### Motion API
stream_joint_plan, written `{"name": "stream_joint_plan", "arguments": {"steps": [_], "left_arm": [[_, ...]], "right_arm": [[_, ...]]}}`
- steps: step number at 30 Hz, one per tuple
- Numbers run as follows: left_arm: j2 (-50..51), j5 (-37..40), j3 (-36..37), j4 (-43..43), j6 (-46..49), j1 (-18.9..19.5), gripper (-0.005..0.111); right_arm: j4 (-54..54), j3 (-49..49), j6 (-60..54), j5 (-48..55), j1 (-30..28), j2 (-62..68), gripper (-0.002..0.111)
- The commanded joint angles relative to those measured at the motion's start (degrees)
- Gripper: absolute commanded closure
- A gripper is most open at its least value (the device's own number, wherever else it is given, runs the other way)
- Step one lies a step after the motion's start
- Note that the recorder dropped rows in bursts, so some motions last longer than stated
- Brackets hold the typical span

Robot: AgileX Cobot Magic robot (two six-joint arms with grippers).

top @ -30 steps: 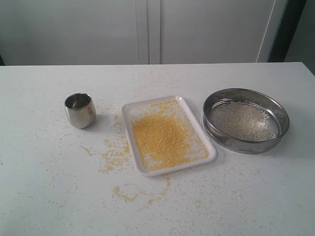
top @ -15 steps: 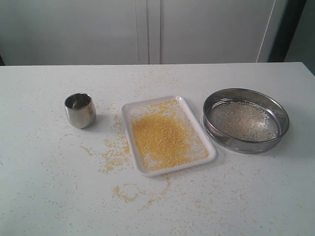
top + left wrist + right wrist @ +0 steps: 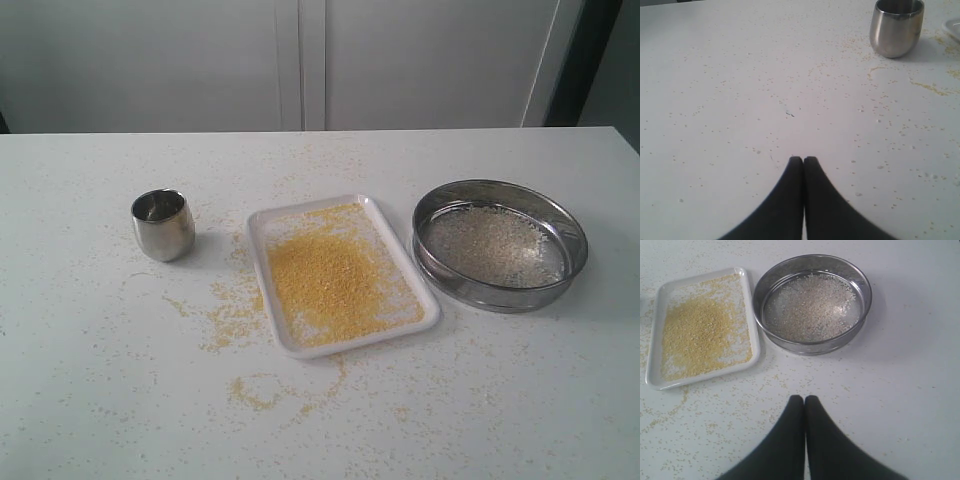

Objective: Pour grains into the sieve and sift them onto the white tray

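The white tray (image 3: 262, 225) (image 3: 657, 300) lies mid-table with a bed of fine yellow grains (image 3: 325, 280) (image 3: 697, 335) on it. To its right stands the steel sieve (image 3: 500, 297) (image 3: 810, 260), holding coarser pale grains (image 3: 495, 245) (image 3: 810, 307) on its mesh. Neither arm shows in the exterior view. My left gripper (image 3: 803, 159) is shut and empty over bare table, well short of the steel cup (image 3: 896, 30). My right gripper (image 3: 804, 398) is shut and empty, a short way in front of the sieve and tray.
A small steel cup (image 3: 162, 225) stands upright left of the tray. Yellow grains are spilled on the white table (image 3: 100, 400) around the tray, thickest at its left (image 3: 232, 310) and front. A white wall panel rises behind the table's far edge.
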Motion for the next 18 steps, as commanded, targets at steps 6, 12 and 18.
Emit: {"name": "stream_joint_plan", "arguments": {"steps": [6,12,18], "left_arm": [[-0.3,-0.27,0.26,-0.01,-0.37,0.04,0.107],[-0.3,-0.27,0.26,-0.01,-0.37,0.04,0.107],[-0.3,-0.27,0.26,-0.01,-0.37,0.04,0.107]], "right_arm": [[0.18,0.22,-0.06,-0.51,0.04,-1.25,0.108],[0.18,0.22,-0.06,-0.51,0.04,-6.67,0.108],[0.18,2.31,-0.06,-1.33,0.04,-13.12,0.108]]}}
